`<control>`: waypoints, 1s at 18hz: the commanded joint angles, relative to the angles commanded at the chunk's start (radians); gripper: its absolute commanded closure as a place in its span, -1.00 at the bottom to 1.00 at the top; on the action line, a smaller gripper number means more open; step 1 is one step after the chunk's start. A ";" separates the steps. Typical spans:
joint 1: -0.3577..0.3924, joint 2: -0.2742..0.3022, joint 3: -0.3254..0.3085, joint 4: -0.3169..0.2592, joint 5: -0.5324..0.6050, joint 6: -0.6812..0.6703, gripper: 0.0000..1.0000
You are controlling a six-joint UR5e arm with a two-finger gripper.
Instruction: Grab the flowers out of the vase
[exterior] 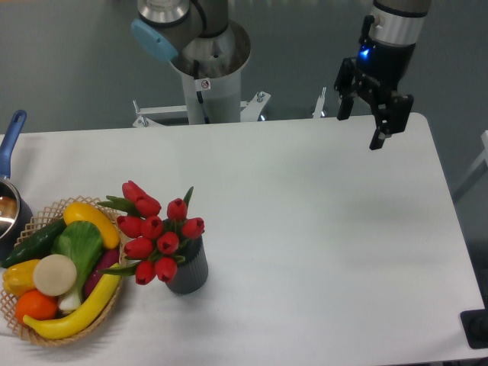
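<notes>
Spread and empty, the pincer is held high over the far right part of the table, well apart from the flowers. These are seen in the vase, just beside the basket at the near left. Nothing is grasped yet; approach, grip and lifting are judged as left.

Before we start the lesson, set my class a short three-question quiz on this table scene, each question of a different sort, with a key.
1. True or false: the gripper is holding the flowers.
2. The vase stands: A) inside the basket, B) beside the basket, C) under the gripper.
3. Fill in: the flowers are ____ in colour.

Key: 1 false, the gripper is open and hangs far from the flowers; 2 B; 3 red.
</notes>
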 joint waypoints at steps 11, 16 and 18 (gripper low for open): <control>0.000 0.009 -0.072 0.100 -0.025 -0.005 -1.00; -0.008 0.023 -0.084 0.100 -0.023 -0.183 -1.00; -0.011 0.021 -0.094 0.100 -0.025 -0.198 -1.00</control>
